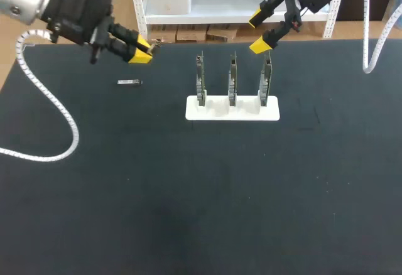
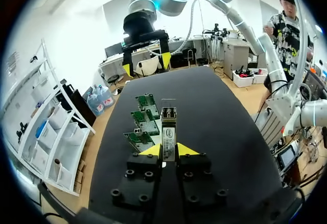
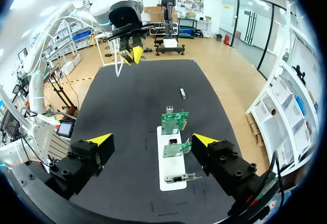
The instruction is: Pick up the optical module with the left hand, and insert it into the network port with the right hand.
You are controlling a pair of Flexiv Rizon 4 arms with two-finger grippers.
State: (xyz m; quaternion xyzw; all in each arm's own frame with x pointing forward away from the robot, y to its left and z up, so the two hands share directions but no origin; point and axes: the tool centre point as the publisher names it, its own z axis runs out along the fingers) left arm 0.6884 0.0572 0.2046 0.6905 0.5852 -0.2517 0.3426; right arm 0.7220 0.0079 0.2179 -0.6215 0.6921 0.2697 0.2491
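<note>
So, got the left tool (image 1: pixel 143 49) clamped on an optical module (image 2: pixel 168 132), yellow fingertips (image 2: pixel 188 149) squeezing it from both sides and most of the metal body poking out ahead of the tool. Hanging up above the dark table (image 1: pixel 188 193), off to one side of the white holder (image 1: pixel 232 113) and well apart from it. Also spotted a second module (image 1: pixel 129 82) lying flat on the table, down under that tool and near it, touching nothing. Looking out along the left tool from its wrist: three green network cards (image 2: pixel 143 124) standing upright in the holder, ahead of the held module and a bit off to the side. Now over to the right tool (image 1: pixel 259 34): fingers spread wide apart, not closed on anything, hanging above the far side of the holder, well clear of the top of the end card (image 1: pixel 266 78). From that wrist, can see the holder down below and ahead of the spread fingers, roughly between them, with the cards lined up one behind the other in it. Further ahead of the right tool, the second module again on the table, and way beyond that the left tool up in the air with its module. Can't really make out the ports on the cards, too small.
</note>
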